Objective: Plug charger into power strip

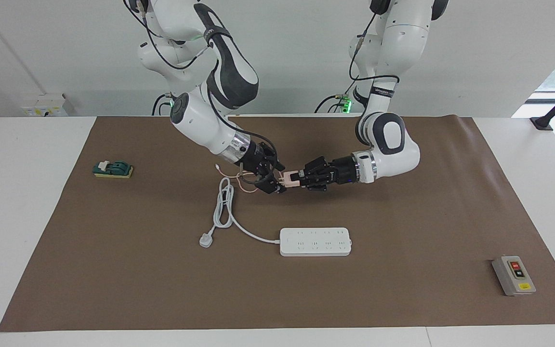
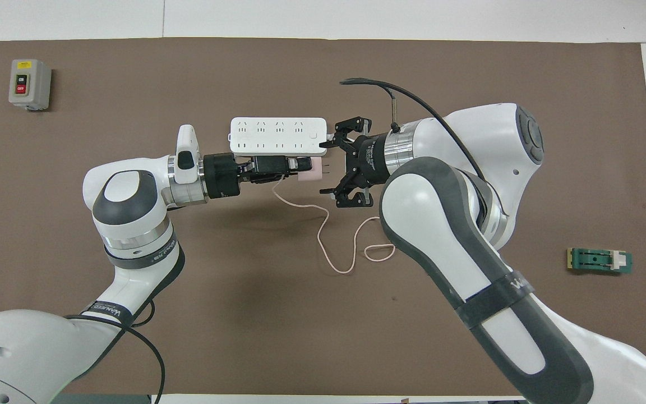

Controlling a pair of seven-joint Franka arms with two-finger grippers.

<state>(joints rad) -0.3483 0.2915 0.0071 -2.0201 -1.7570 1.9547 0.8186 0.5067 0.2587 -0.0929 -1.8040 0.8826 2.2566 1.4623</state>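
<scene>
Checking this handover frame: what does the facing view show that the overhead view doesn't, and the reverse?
Facing view only: the white plug and looped cord on the mat, hidden under the right arm from above. Overhead view only: two metal prongs on the charger, pointing at the right gripper. Both: the left gripper shut on the charger, the right gripper open beside it, the pink cable trailing to the mat, the power strip, the grey button box.

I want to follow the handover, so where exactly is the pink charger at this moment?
The charger is held in the air by the left gripper, above the brown mat and nearer the robots than the power strip; the open right gripper is just beside it.
</scene>
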